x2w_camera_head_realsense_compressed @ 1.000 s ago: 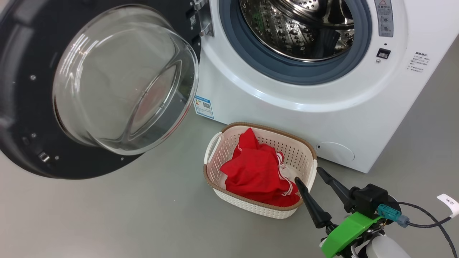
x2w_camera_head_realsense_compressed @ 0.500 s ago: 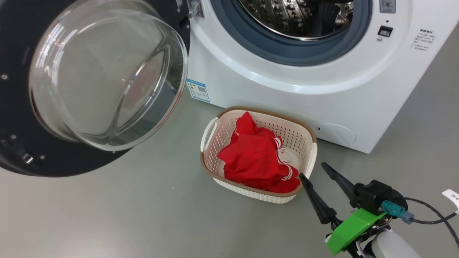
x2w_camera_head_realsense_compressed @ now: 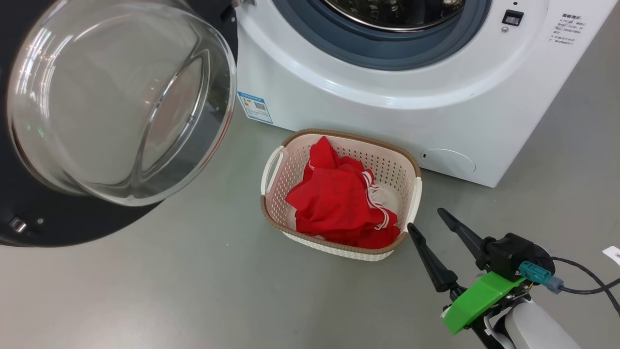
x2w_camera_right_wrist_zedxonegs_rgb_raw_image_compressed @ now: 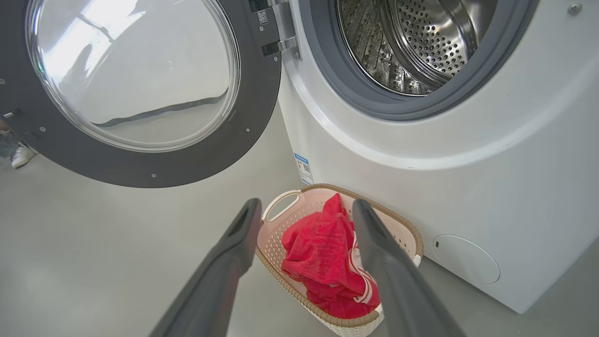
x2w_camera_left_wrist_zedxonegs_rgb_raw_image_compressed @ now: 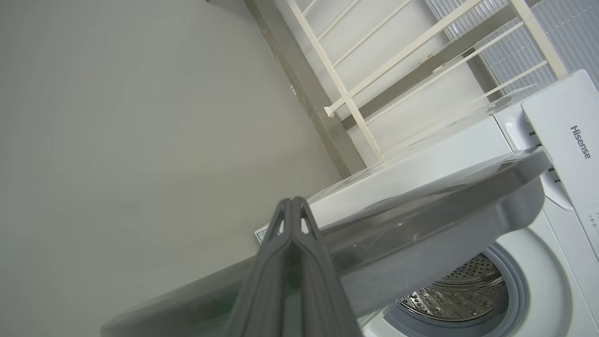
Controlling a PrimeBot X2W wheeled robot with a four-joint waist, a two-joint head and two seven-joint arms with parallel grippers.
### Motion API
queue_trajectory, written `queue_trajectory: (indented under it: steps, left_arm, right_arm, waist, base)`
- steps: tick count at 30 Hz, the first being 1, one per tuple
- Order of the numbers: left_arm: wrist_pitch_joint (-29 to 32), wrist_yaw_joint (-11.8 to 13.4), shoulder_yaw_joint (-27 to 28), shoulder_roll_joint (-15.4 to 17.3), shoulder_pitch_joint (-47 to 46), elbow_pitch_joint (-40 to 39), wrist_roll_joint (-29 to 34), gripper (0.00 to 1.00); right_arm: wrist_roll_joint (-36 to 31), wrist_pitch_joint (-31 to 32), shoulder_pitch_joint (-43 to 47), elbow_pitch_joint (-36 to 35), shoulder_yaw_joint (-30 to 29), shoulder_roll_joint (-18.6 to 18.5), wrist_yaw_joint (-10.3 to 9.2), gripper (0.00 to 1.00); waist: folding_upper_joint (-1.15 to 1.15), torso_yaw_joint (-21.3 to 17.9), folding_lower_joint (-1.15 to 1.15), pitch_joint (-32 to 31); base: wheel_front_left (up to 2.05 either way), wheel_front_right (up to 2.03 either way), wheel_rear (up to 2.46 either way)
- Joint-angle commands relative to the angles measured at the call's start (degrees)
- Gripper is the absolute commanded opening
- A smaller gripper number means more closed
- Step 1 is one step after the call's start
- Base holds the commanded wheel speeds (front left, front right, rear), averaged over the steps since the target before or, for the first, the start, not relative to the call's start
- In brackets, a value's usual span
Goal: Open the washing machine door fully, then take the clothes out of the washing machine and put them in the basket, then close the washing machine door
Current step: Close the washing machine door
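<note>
The washing machine (x2w_camera_head_realsense_compressed: 387, 111) stands with its steel drum (x2w_camera_right_wrist_zedxonegs_rgb_raw_image_compressed: 412, 42) showing nothing inside. Its door (x2w_camera_head_realsense_compressed: 121, 97) hangs swung out at the left, the glass bowl facing me. The clothes (x2w_camera_head_realsense_compressed: 339, 203), red with white stripes, lie in the basket (x2w_camera_head_realsense_compressed: 415, 167) on the floor in front of the machine. My right gripper (x2w_camera_head_realsense_compressed: 426, 218) is open and holds nothing, just off the basket's near right corner; in the right wrist view its fingers (x2w_camera_right_wrist_zedxonegs_rgb_raw_image_compressed: 243, 234) frame the basket (x2w_camera_right_wrist_zedxonegs_rgb_raw_image_compressed: 414, 234). My left gripper (x2w_camera_left_wrist_zedxonegs_rgb_raw_image_compressed: 292, 202) is shut on nothing, close to the door's edge (x2w_camera_left_wrist_zedxonegs_rgb_raw_image_compressed: 444, 187).
Grey floor (x2w_camera_head_realsense_compressed: 193, 291) stretches out left of and in front of the basket. A white railing (x2w_camera_left_wrist_zedxonegs_rgb_raw_image_compressed: 355, 84) stands against the wall behind the machine. A person's shoe (x2w_camera_right_wrist_zedxonegs_rgb_raw_image_compressed: 21, 154) shows beyond the door. A cable (x2w_camera_head_realsense_compressed: 586, 286) trails from my right wrist.
The head camera has tilted, so the whole picture has slid up and left. My right gripper has drawn slightly back from the basket's corner, still open. The clothes lie as before.
</note>
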Motion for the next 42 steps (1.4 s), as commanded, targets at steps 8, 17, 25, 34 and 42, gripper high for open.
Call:
queue_trajectory:
  steps: [8,17,25,34,42]
  left_arm:
    - [8.91,-0.20,-2.19,2.67,3.74,-9.49,-4.78,0.00]
    - [18.29,-0.20,-3.97,3.59,11.92,-23.35,-12.23,0.00]
    - [23.19,-0.20,-4.78,2.69,15.86,-32.59,-17.39,0.00]
    - [26.47,-0.20,-7.79,0.39,17.58,-41.32,-19.27,0.00]
    - [25.51,-0.20,-10.79,-4.01,16.16,-46.76,-19.07,0.00]
  right_arm:
    - [-0.50,-0.69,-1.03,-1.34,-0.08,0.62,0.09,1.00]
    - [-0.62,-0.69,0.14,-1.72,-1.62,1.30,0.09,1.00]
    - [-0.93,-0.69,0.76,-2.02,-2.44,1.91,0.09,1.00]
    - [-1.16,-0.69,1.00,-2.43,-3.12,2.72,0.09,1.00]
    - [-1.46,-0.69,1.26,-2.98,-4.25,4.04,0.09,1.00]
  waist:
    - [0.00,-0.32,0.00,-0.70]
    - [0.00,-1.23,0.00,-2.09]
    - [0.00,-3.00,0.00,-2.95]
    - [0.00,-5.95,0.00,-3.31]
    - [0.00,-10.17,0.00,-2.99]
  base:
    - [0.00,0.00,0.00]
    - [0.00,0.00,0.00]
    - [0.00,0.00,0.00]
    - [0.00,0.00,0.00]
    - [0.00,0.00,0.00]
